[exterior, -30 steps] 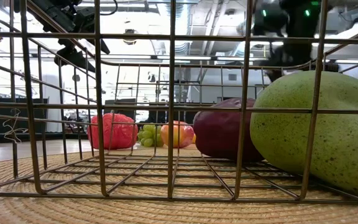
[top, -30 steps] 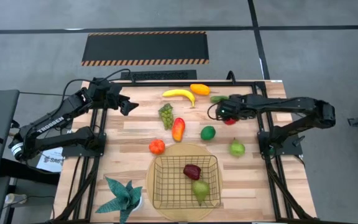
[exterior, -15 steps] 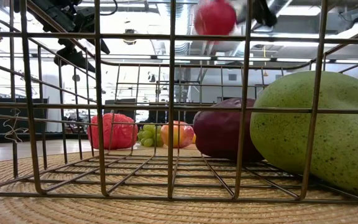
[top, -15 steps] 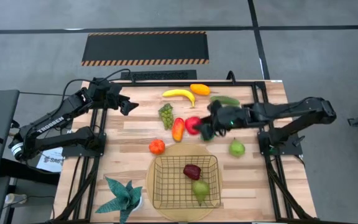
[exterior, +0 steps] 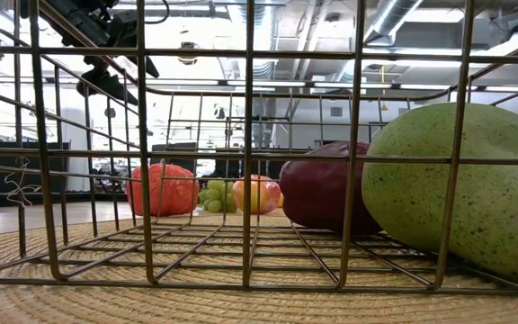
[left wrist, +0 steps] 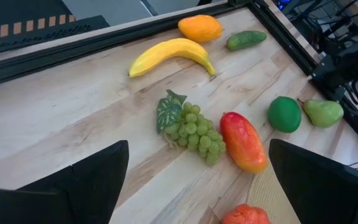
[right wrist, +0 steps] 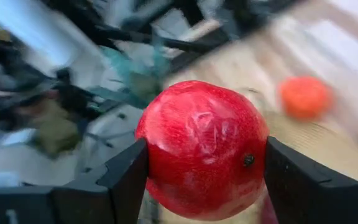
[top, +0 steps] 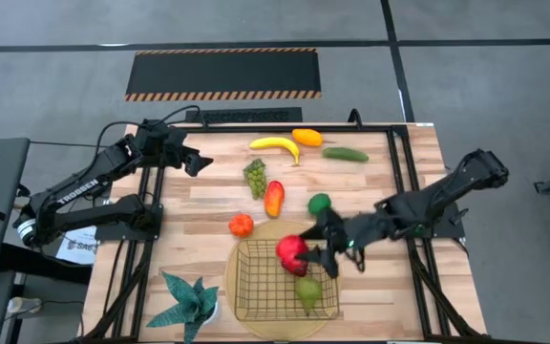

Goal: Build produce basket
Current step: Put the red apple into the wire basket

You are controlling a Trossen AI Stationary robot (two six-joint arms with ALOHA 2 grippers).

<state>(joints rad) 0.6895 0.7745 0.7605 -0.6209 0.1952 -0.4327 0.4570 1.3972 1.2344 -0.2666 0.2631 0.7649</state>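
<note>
Starting with the big stuff, the wooden counter carried everything, and the right arm reached across it toward the basket, which sat on a round tan mat at the near edge. The right pincer hung over the basket's far right corner, pinching a red apple between both fingers, clearly seen in the right wrist view. A pear lay inside the basket, and a dark red fruit sat next to it, though I think the apple hid it from above. The left pincer waited spread apart over the far left of the counter. Loose produce out there: banana, cucumber, mango, grapes, lime, tomato. A teal plant stood near the basket's left.
</note>
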